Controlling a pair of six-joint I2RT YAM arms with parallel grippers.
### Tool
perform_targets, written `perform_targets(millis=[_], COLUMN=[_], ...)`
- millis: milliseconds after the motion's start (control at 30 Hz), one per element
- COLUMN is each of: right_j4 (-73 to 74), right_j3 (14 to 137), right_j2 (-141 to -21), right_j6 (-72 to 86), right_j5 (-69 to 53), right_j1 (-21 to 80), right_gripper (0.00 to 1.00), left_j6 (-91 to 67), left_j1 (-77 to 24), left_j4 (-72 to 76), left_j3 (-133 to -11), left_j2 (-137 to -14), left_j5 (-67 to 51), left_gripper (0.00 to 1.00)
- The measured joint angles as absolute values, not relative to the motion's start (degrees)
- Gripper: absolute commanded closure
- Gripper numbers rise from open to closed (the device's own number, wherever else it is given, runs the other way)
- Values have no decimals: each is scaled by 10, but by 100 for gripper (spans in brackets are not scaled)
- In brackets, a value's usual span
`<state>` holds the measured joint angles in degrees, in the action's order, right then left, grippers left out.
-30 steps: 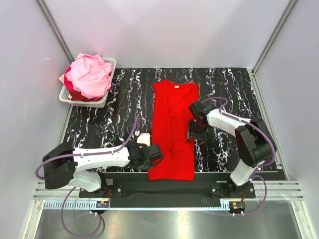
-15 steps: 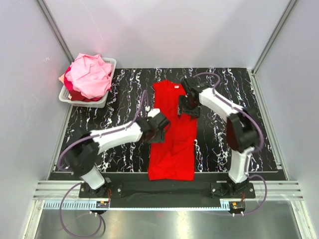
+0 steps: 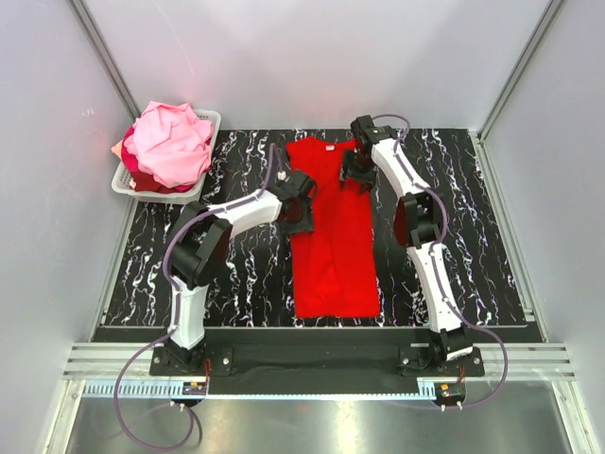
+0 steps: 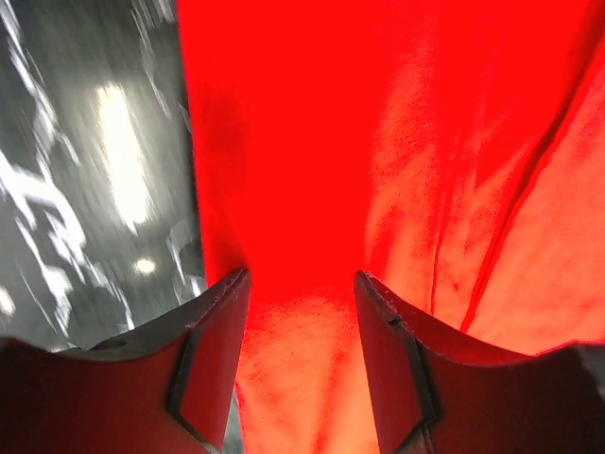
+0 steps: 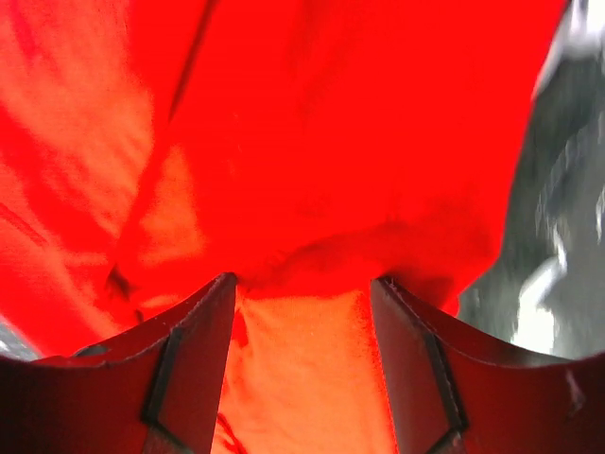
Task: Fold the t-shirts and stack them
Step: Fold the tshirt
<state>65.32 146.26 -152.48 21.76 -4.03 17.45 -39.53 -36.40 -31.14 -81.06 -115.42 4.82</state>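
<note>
The red t-shirt [image 3: 331, 255] lies flat in a long, narrow strip down the middle of the table, with its white neck label [image 3: 333, 145] at the far end. My left gripper [image 3: 301, 213] rests on the shirt's left edge about halfway along. In the left wrist view [image 4: 302, 279] its jaws stand apart with red cloth [image 4: 312, 142] between them. My right gripper [image 3: 357, 175] rests on the shirt's right edge by the collar. In the right wrist view [image 5: 302, 284] its jaws also stand apart over bunched red cloth [image 5: 331, 142]. Pink shirts [image 3: 170, 142] are heaped in the basket.
The white slotted basket [image 3: 214, 121] stands at the far left corner of the black marbled table [image 3: 454, 246]. Grey walls close in the left, right and far sides. Both arms stretch far out across the table.
Both grippers have moved from the near half of the shirt up along its side edges, the left one to about halfway and the right one to the far end. The shirt has shifted away from the near table edge.
</note>
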Motion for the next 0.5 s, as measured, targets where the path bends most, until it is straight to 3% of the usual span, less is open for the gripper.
perform_targets(millis=[67,167,367,500], right_j4=[654,626,538,541], right_j3=[1537,1552,1394,1313], right_j2=[-1566,-1578,-1495,-1432], right_j6=[218,219,221,214], right_j5=[-67,-110,-146,-146], right_j1=[163,148,137,139], right_gripper=[32,30,21,17], left_j6=[-387,-371,-345,-345], left_j1=[-337,-310,-309,-329], left_j4=[-315,-321,-340,-362], left_j3=[-849,-904,-899,-841], left_j2=[-1179,-1214,-1200,-1115], left_j5=[31,18,9,11], left_gripper=[46,45,39,35])
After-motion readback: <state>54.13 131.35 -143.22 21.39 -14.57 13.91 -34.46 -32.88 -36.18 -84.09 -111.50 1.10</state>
